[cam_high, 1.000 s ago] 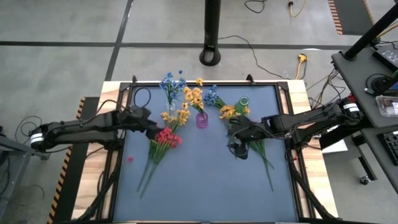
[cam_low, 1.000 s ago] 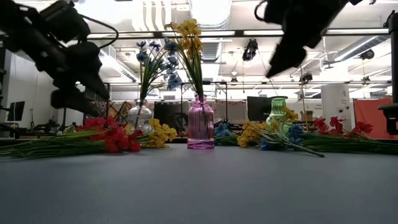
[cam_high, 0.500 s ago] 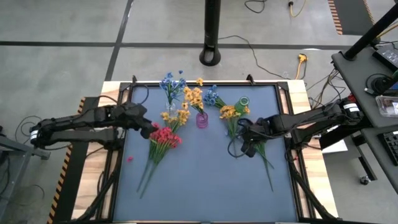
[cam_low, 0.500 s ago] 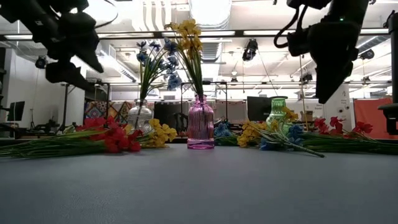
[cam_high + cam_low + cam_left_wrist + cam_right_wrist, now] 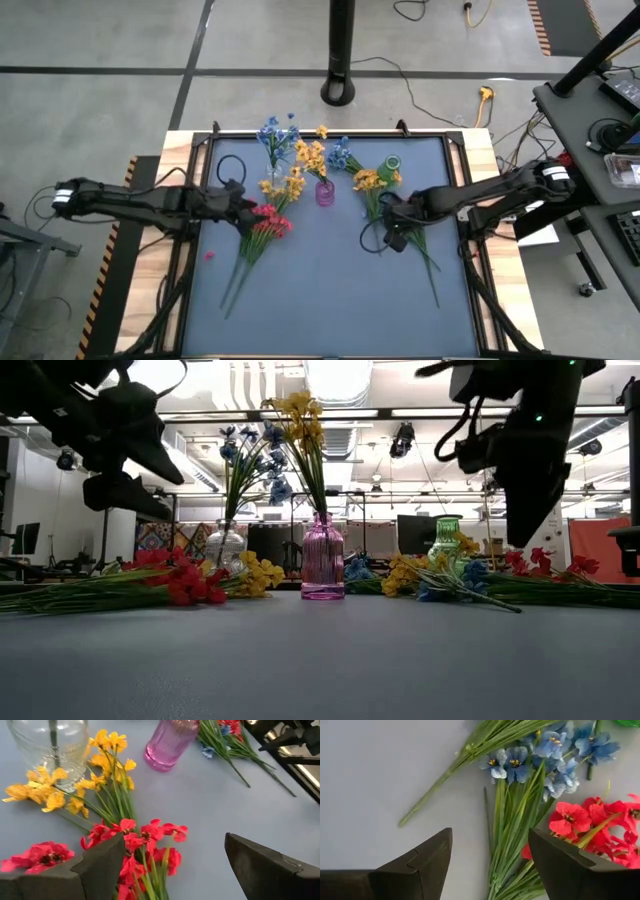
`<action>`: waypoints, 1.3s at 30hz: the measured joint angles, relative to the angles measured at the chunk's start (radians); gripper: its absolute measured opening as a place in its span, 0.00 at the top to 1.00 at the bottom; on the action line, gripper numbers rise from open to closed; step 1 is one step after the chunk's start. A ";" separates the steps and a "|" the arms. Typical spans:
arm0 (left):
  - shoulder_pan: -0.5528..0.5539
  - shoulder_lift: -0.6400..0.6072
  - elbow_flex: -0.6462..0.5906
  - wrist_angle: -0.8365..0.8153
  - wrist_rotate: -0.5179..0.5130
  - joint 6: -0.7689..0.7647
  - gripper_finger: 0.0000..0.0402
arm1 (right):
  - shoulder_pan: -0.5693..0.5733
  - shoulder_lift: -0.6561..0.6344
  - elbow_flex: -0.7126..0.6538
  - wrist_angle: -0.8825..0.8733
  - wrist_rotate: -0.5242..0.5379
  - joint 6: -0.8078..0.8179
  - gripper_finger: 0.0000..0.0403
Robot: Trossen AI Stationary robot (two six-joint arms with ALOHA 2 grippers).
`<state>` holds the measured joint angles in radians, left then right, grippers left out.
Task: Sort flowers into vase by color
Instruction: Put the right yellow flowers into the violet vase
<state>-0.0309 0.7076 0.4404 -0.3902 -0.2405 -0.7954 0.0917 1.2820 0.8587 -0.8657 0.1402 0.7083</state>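
My left gripper point(image 5: 243, 207) point(image 5: 175, 865) is open above the red flower heads point(image 5: 145, 840) of the left pile, which lies flat on the mat beside yellow sprigs point(image 5: 100, 775). My right gripper point(image 5: 393, 235) point(image 5: 492, 862) is open and points down over the green stems point(image 5: 512, 825) of the right pile, with blue blossoms point(image 5: 540, 755) and red blossoms point(image 5: 590, 820) lying just beyond it. A clear vase point(image 5: 275, 168) holds blue flowers and a pink vase point(image 5: 325, 192) holds yellow ones. A green vase point(image 5: 390, 165) stands at the far right.
A small red bit point(image 5: 208, 255) lies on the blue mat point(image 5: 320, 290) at the left. Long stems point(image 5: 430, 275) run from the right pile toward the near right. Bare mat lies in the near half. A black pole base point(image 5: 340, 90) stands beyond the table.
My right gripper has swung from a slant to pointing straight down and has come lower over the right pile's stems, shifting a little toward the table's right edge. My left gripper has risen a little above the red flowers. The flowers have not moved.
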 joint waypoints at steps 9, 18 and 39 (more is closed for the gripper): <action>-0.001 0.010 -0.004 0.003 -0.050 0.000 0.19 | -0.030 0.088 0.000 0.178 -0.009 0.039 0.39; -0.001 0.011 -0.004 -0.010 -0.068 0.021 0.19 | -0.047 0.164 0.000 0.277 -0.006 0.104 0.40; -0.115 0.012 0.010 0.105 -0.084 0.033 0.22 | -0.047 0.322 0.005 0.327 -0.002 0.146 0.76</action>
<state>-0.1459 0.7197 0.4508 -0.2851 -0.3245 -0.7629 0.0452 1.6036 0.8638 -0.5385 0.1383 0.8546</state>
